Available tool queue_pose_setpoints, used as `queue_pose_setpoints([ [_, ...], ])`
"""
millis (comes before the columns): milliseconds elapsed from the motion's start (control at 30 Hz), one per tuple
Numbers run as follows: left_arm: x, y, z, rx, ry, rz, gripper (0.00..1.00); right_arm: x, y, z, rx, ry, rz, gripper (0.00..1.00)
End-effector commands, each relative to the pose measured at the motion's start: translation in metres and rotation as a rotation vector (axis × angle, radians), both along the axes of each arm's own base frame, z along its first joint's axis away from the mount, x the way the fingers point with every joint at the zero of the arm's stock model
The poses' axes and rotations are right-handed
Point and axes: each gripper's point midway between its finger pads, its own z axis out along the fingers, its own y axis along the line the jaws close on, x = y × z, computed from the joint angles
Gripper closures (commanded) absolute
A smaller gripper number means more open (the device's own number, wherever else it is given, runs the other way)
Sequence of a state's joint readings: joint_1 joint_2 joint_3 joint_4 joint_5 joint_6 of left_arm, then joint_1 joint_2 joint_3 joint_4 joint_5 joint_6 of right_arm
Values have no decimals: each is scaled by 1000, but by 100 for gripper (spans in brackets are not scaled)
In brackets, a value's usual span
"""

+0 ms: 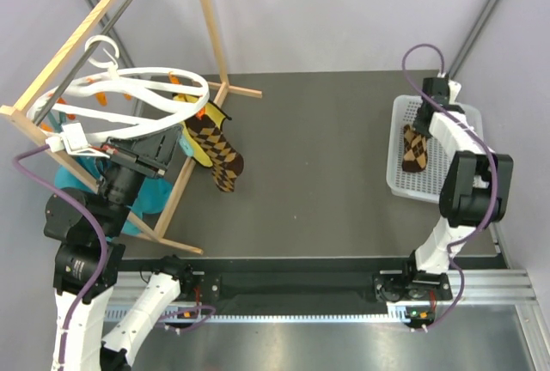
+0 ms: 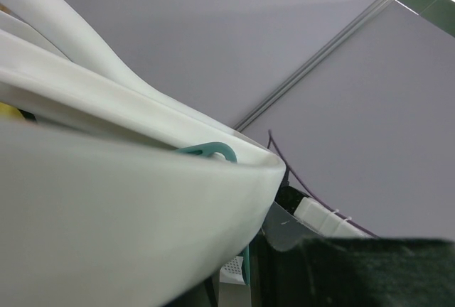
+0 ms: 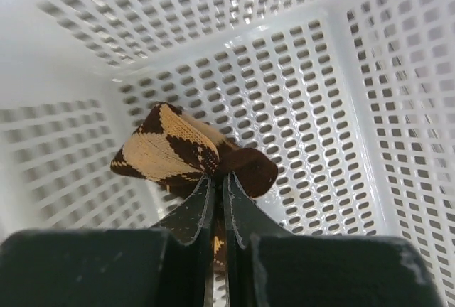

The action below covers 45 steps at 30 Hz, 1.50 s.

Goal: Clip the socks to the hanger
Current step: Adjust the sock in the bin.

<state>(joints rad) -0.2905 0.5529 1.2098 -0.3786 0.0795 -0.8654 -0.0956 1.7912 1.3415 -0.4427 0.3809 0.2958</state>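
right claw (image 3: 219, 187) tight on a folded brown-and-tan argyle sock (image 3: 167, 147), dark brown tip, in white mesh basket (image 3: 320, 72)

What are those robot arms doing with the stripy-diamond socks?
They are hanging up socks. The right claw is pinched shut on one brown-and-tan sock down inside the white basket. The left claw looks clamped on the rim of the round white hanger, which hangs at the wooden rack. The other sock dangles at the hanger's edge.
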Motion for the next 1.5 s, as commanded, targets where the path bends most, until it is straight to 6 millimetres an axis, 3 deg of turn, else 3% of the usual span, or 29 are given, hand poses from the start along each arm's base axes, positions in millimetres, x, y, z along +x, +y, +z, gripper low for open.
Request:
queue_pose_setpoints([
  [0, 2, -9, -7, 2, 49, -46, 100, 7, -8, 91, 101, -276, -5, 100],
  [100, 0, -9, -5, -1, 44, -52, 100, 4, -15, 100, 90, -272, -18, 100],
  [167, -1, -9, -3, -3, 36, -54, 100, 1, -19, 94, 78, -241, -30, 100],
  [333, -5, -8, -1, -4, 25, -55, 100, -29, -19, 43, 92, -63, -63, 99],
  [400, -6, -8, -1, -3, 25, -58, 100, -45, -18, 21, 89, -5, -79, 85],
  [467, -5, -10, -5, 2, 35, -64, 100, -57, -22, 12, 66, 46, -92, 70],
  [567, -5, -10, -6, 6, 38, -64, 100, -62, -30, 20, 4, 67, -93, 57],
  [633, -3, -11, -7, 8, 44, -66, 100, -55, -32, 42, -72, 48, -88, 51],
  [700, -2, -11, -7, 5, 44, -68, 100, -39, -29, 56, -86, 13, -62, 44],
  [767, -1, -12, -7, 0, 43, -68, 100, -26, -23, 54, -61, -4, -31, 41],
  [900, 2, -13, -8, -1, 50, -69, 100, 3, -22, 18, -18, 75, 0, 42],
  [1000, 2, -11, -7, 2, 51, -62, 100, 13, -23, -5, -14, 103, -5, 45],
  [1233, 3, -11, -7, 13, 61, -55, 100, 15, -22, -51, 12, 174, -8, 53],
  [1433, 0, -9, -5, 7, 55, -51, 100, 11, -22, -65, 34, 191, -21, 72],
  [1467, 0, -9, -6, 7, 59, -53, 100, 11, -19, -66, 47, 186, -13, 79],
])
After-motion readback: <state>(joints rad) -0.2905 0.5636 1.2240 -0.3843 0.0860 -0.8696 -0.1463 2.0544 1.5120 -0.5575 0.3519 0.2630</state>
